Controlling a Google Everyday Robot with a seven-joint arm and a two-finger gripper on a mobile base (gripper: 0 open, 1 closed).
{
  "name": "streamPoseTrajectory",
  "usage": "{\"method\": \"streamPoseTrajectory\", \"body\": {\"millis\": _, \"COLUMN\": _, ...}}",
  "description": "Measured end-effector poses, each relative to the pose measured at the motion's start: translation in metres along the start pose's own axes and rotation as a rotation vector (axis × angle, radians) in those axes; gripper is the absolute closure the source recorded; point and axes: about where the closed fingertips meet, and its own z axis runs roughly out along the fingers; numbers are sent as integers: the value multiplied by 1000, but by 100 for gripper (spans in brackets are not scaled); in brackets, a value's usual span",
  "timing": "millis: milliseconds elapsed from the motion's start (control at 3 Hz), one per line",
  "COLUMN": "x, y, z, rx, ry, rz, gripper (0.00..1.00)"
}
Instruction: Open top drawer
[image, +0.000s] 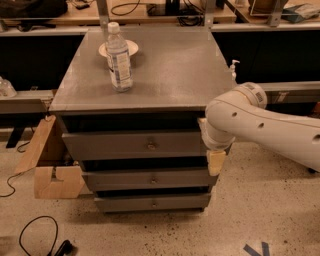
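the grey cabinet (170, 75) stood in the middle of the camera view, and the top drawer (115, 146) sat just beneath its flat top, pushed in, with its small round knob (151, 146) at the centre of the front. below it came the second drawer (130, 180) and the bottom drawer (130, 203), both also in. the white arm (270, 127) reached in from the right, its wrist bent down at the cabinet's front right corner. the gripper (216, 162), a pale tan tip hanging under the wrist, was at the right end of the top drawer's front, near its lower edge and well apart from the knob; it was open. on the cabinet top a clear water bottle (119, 57) stood upright toward the back left, in front of a small white plate (129, 47). an open cardboard box (52, 172) lay on the speckled floor just left of the cabinet, and a black cable (31, 235) looped near the lower left corner.
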Motion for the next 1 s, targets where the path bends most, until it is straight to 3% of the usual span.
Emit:
{"method": "streamPoseTrajectory", "body": {"millis": 333, "x": -2, "y": -5, "z": 12, "rx": -49, "ry": 12, "rz": -13, "gripper": 17}}
{"method": "streamPoseTrajectory", "body": {"millis": 1000, "x": -1, "y": 1, "z": 31, "rx": -130, "ry": -2, "rz": 11, "gripper": 63}}
